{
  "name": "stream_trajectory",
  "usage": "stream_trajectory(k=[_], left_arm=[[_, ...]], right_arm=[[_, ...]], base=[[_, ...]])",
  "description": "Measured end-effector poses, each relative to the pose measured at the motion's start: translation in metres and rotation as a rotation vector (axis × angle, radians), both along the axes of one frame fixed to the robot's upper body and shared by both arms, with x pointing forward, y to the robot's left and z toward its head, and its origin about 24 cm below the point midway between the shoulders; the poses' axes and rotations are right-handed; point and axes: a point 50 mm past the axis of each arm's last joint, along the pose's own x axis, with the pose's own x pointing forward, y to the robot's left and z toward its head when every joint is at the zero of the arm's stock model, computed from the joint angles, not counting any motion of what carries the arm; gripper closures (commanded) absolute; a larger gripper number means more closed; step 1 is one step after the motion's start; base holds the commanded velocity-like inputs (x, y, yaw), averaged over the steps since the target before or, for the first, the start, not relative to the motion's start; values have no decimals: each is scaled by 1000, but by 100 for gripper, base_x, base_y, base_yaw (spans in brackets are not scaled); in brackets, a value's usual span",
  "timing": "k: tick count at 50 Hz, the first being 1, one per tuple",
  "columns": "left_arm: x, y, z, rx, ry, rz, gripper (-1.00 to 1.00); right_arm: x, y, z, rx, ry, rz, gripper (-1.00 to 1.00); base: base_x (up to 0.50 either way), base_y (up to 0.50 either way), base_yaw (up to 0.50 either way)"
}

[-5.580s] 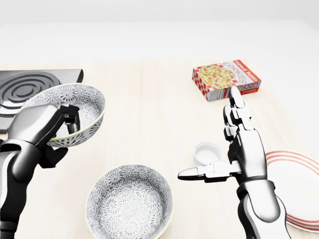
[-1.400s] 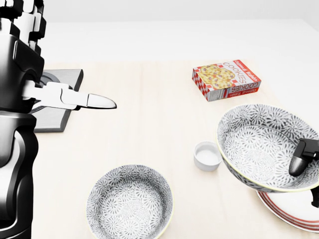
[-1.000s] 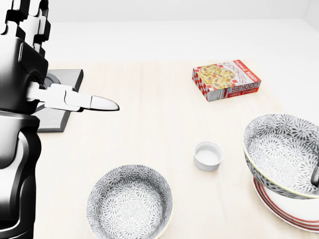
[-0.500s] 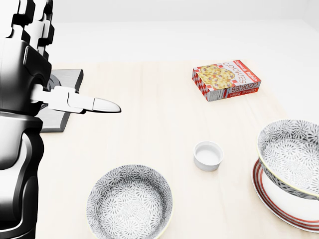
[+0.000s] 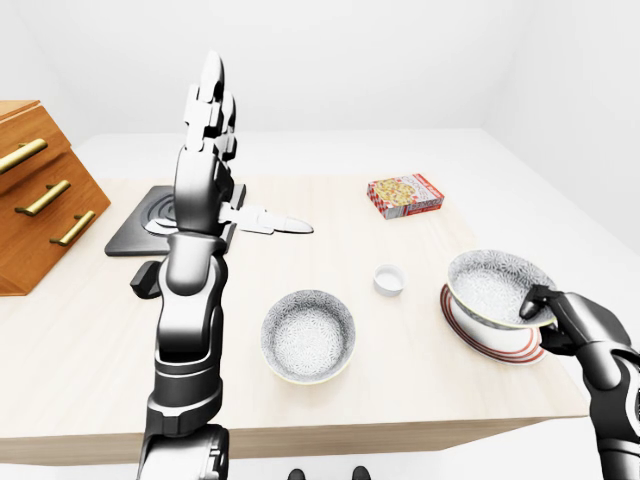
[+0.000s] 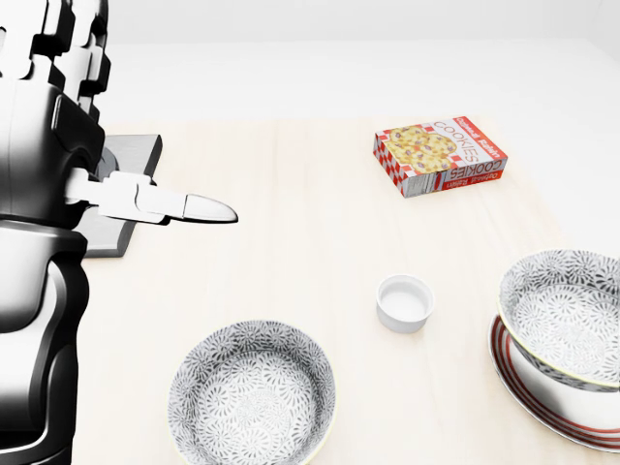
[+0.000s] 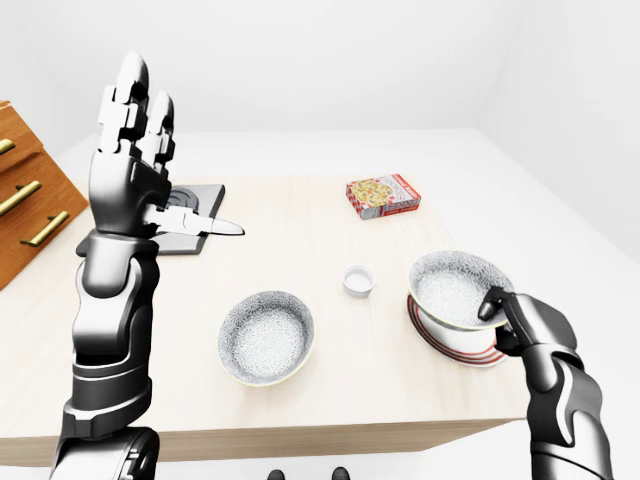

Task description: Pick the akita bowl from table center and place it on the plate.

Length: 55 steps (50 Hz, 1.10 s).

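- Akita bowl (image 6: 567, 315) held tilted just above red-rimmed plate (image 6: 539, 412), right side of table (image 6: 291, 252), near edge.
- Right hand (image 7: 520, 318) clamped on bowl's right rim, fingers closed over it.
- Left hand (image 7: 128, 180) raised high over table's left side; fingers straight and apart, thumb pointing right, holding nothing.
- Second patterned bowl (image 6: 252, 392) at center, near edge.
- Small white cup (image 6: 404, 302) between the two bowls.
- Cookie box (image 6: 441, 155) at the back, slightly right of center.
- Burner plate (image 5: 150, 215) far left, wooden drawers (image 5: 40, 195) beside it.
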Motion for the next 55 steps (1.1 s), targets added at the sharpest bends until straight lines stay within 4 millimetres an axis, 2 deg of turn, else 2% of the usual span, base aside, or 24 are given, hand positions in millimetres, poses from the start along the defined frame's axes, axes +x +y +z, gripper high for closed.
stream_trajectory(k=[12,20,21,23,32,44,49,55], left_arm=[[1,0,-1,1,6,0,-100],[0,0,-1,1,6,1,-100],[0,0,-1,1,6,1,-100],[0,0,-1,1,6,1,-100],[-1,1,-2,-2,3,3,-100],[-2,2,-4,-6,8,7,-100],[-2,3,-3,-8,7,8,-100],[-3,4,0,-13,-6,9,-100]], right_arm=[[-1,-3,-11,-6,20,-19,100],[-9,-9,-16,-6,35,-47,97],[-10,-10,-16,-5,36,-52,60],[-13,-13,-17,4,33,-63,-100],[-22,-18,-13,66,-18,-91,-100],[-28,-15,-4,81,-57,-88,-100],[-36,-14,10,87,-84,-78,-100],[-48,-8,39,131,-133,-38,-100]], base=[[0,0,0],[0,0,0],[0,0,0],[0,0,0],[0,0,0],[0,0,0],[0,0,0],[0,0,0]])
